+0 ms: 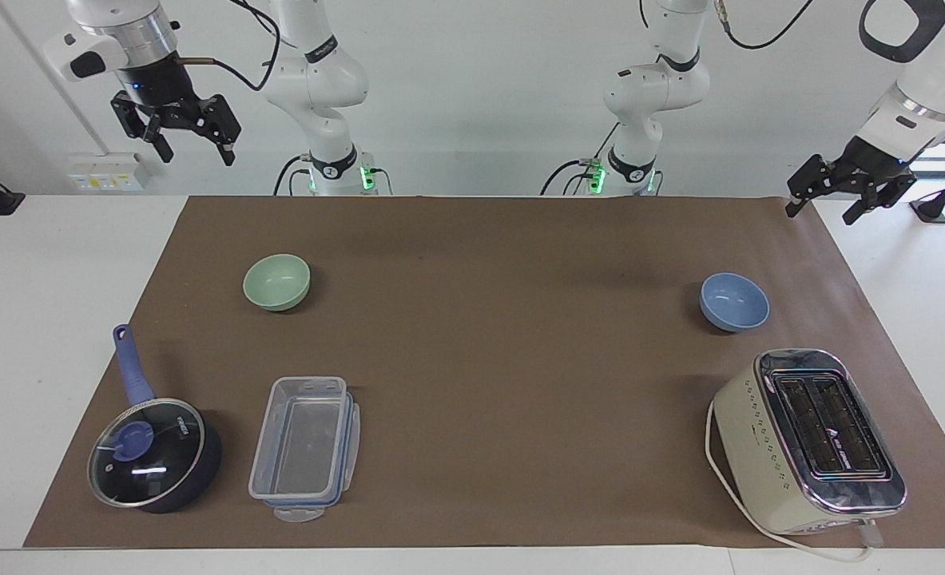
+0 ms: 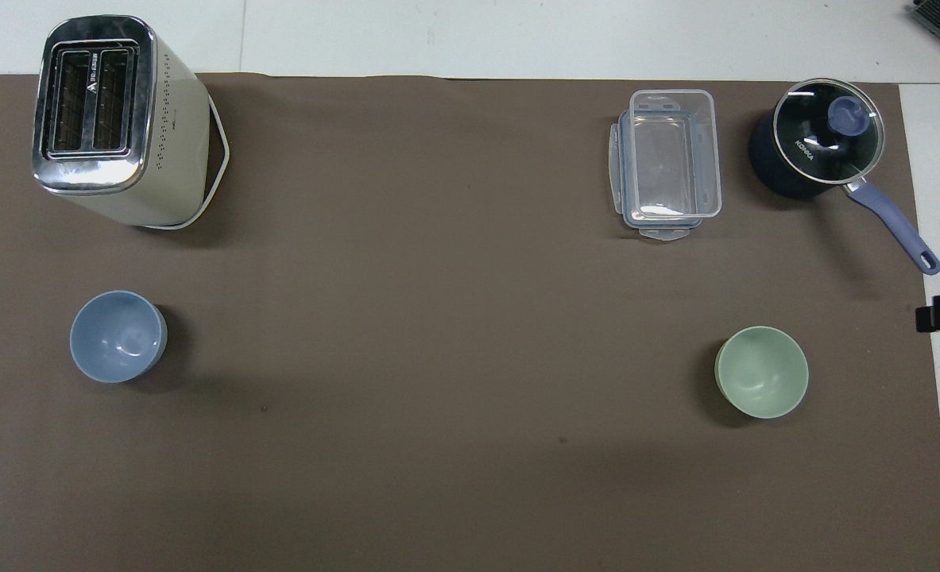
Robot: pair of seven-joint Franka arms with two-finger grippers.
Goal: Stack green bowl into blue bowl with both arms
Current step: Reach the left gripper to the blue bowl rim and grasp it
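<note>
The green bowl [image 1: 276, 281] stands upright and empty on the brown mat toward the right arm's end of the table; it also shows in the overhead view [image 2: 761, 372]. The blue bowl [image 1: 734, 301] stands upright and empty toward the left arm's end [image 2: 117, 336]. My right gripper [image 1: 192, 152] is open and empty, raised high over the table's side at its own end. My left gripper [image 1: 822, 212] is open and empty, raised over the mat's side at its own end. Neither gripper is near a bowl. In the overhead view only their tips show at the side edges.
A cream toaster [image 1: 811, 439] stands farther from the robots than the blue bowl. A clear lidded plastic container [image 1: 304, 447] and a dark blue saucepan with glass lid [image 1: 152, 451] lie farther from the robots than the green bowl. The brown mat [image 1: 504, 359] covers the table's middle.
</note>
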